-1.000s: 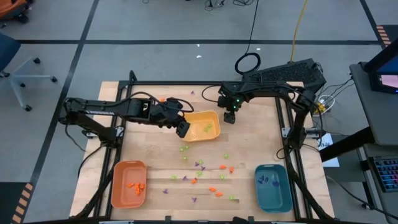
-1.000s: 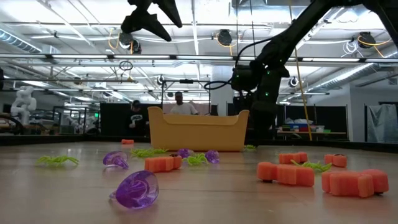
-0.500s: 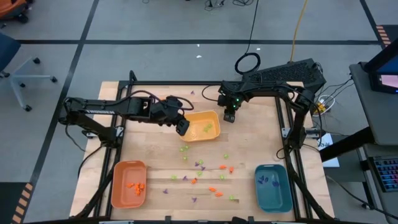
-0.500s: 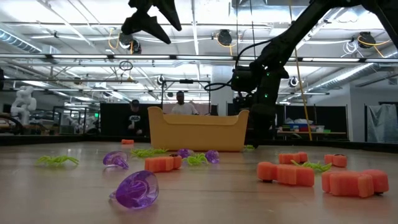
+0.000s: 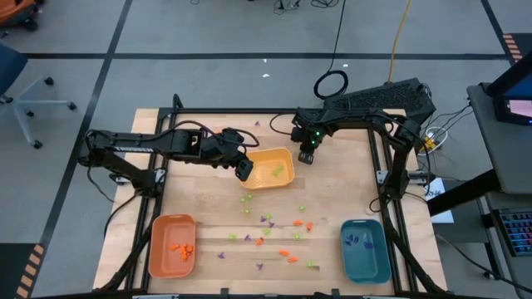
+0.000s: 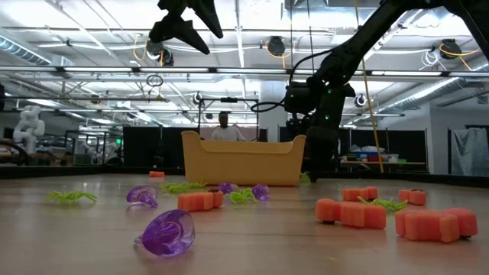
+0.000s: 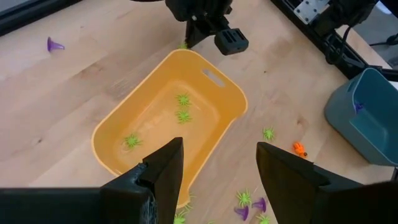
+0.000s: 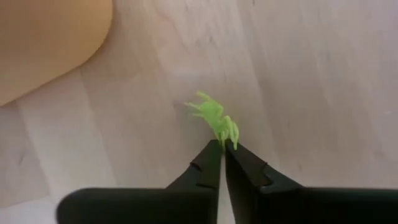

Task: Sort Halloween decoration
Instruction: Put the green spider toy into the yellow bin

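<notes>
Spider [image 8: 214,118], small, light green plastic with splayed legs, is seen lying on the pale wooden table [image 8: 298,74] just beside the yellow rectangular tray [image 8: 43,43]; its rear legs are pinched by the closed right gripper [image 8: 222,152].

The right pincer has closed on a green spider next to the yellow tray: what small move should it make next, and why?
Probably a short lift straight up. The right pincer is shut on a leg of the green spider, which lies on the wooden table just outside the yellow tray. That tray already holds green spiders, so lifting first lets the piece clear the rim before moving over it.
</notes>
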{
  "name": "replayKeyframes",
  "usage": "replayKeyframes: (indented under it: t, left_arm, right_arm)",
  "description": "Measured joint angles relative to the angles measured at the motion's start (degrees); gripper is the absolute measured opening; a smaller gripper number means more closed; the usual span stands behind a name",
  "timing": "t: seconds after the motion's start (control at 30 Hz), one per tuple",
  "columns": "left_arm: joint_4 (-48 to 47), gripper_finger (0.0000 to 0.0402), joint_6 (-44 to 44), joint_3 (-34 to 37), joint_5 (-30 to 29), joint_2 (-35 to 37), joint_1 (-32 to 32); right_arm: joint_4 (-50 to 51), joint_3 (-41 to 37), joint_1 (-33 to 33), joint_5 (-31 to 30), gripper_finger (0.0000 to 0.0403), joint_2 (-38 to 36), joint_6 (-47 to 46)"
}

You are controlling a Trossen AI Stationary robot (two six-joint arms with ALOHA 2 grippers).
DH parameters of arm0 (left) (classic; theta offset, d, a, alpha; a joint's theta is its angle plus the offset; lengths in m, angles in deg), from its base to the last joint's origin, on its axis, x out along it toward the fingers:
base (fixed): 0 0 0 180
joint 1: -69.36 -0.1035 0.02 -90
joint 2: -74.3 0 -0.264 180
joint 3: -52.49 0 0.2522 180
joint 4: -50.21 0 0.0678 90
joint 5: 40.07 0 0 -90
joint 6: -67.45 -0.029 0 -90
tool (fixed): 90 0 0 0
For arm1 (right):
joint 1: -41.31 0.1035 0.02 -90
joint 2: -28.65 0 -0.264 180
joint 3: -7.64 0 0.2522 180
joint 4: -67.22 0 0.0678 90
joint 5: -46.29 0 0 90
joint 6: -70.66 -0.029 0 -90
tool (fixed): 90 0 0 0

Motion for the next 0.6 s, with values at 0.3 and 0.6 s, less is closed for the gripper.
replayKeyframes:
  t: [0.3, 0.6]
  left_arm:
    - [-2.2, 0.0208, 0.0, 0.0, 0.0, 0.0, 0.0]
    - [-3.6, 0.0208, 0.0, 0.0, 0.0, 0.0, 0.0]
  right_arm:
    - [3.6, -0.1, 0.1, 3.1, 0.0, -0.7, -1.8]
    - [6.0, -0.3, 0.1, 5.0, 0.0, -4.1, -3.1]
